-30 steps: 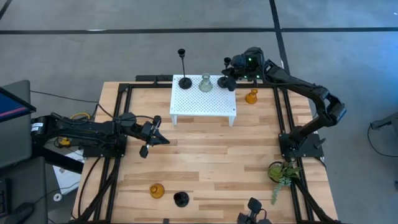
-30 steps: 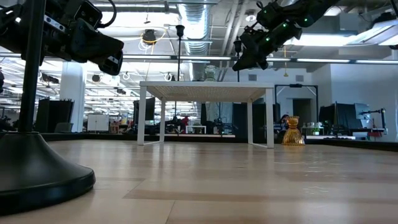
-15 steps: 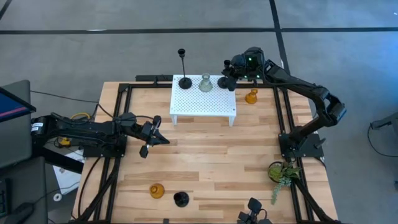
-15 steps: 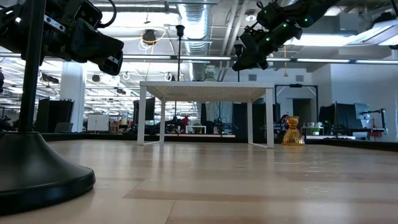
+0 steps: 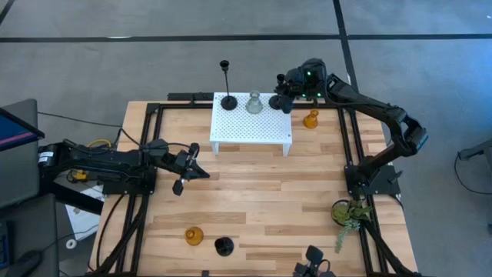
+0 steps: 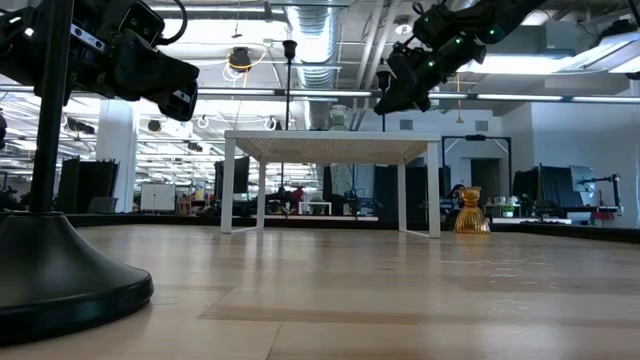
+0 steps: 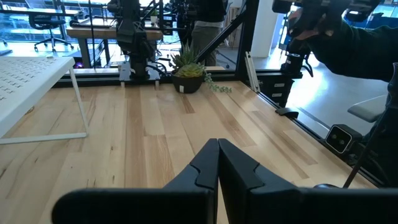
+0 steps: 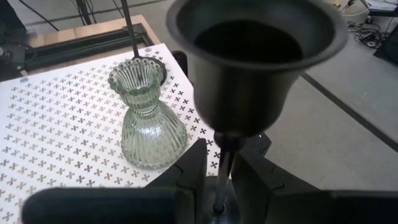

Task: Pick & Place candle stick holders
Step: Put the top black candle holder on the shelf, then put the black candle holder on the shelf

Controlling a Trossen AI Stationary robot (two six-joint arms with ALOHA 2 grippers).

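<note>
Holders nearest the front edge of the table are not yet moved: one amber glass holder [image 5: 194, 235] and a thin-stemmed black holder [image 5: 224, 246] stand just beside each other there, and the green plant sprig [image 5: 350, 213] sits at the right side. A little farther in, the left gripper [image 5: 194, 172] waits above the wood with its fingers pressed together, holding nothing.

Farther back is the white perforated stand [image 5: 251, 127]. On it stand the tall black holder [image 5: 228, 101] and the clear glass holder [image 5: 254, 102]. At the stand's far right corner, the right gripper [image 8: 219, 168] is around the thin stem of the shorter black holder [image 8: 255, 56]. The stem is upright between the two fingers, with a small gap on each side, so the grip looks slack, not clenched. The second amber holder [image 5: 310, 119] is on the table just beside the stand.

The step in hand seems to be the placing of this shorter black holder. The next move calls for a straight retreat, without brushing the stem or the glass holder nearby.
</note>
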